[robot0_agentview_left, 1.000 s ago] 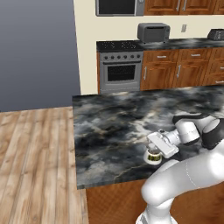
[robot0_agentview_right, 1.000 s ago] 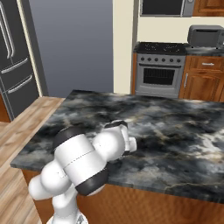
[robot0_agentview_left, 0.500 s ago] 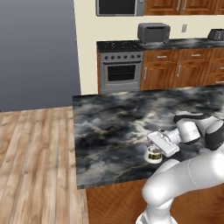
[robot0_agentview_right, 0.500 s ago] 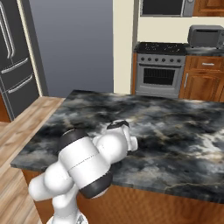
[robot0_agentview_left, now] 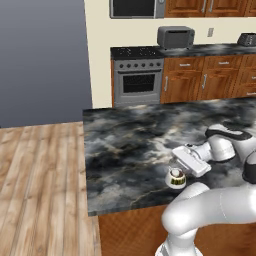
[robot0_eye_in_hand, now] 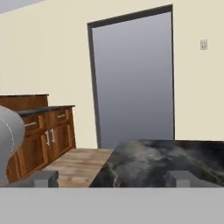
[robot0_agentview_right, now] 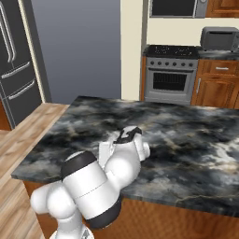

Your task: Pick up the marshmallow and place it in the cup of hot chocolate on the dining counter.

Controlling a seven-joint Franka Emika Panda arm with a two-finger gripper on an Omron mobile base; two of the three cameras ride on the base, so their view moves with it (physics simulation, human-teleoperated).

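The cup of hot chocolate (robot0_agentview_left: 176,178) stands near the front edge of the dining counter (robot0_agentview_left: 130,145), white with a dark olive band. A small pale spot shows in its mouth; I cannot tell whether that is the marshmallow. My gripper (robot0_agentview_left: 178,158) hovers just above and behind the cup, pointing sideways to the left. In the hand view the gripper (robot0_eye_in_hand: 113,178) is open, its fingertips (robot0_eye_in_hand: 42,178) far apart with nothing between them, looking level across the counter (robot0_eye_in_hand: 166,159). In the right base view my own arm covers the cup.
A stove (robot0_agentview_left: 137,82) and wood cabinets (robot0_agentview_left: 210,80) line the back wall, with a toaster (robot0_agentview_left: 175,36) on their counter. A fridge (robot0_agentview_right: 14,70) stands at the far left. Wooden floor (robot0_agentview_left: 40,180) lies left of the counter.
The arm's elbow has turned slightly. The hand has drawn back a little from the cup, up and to the right.
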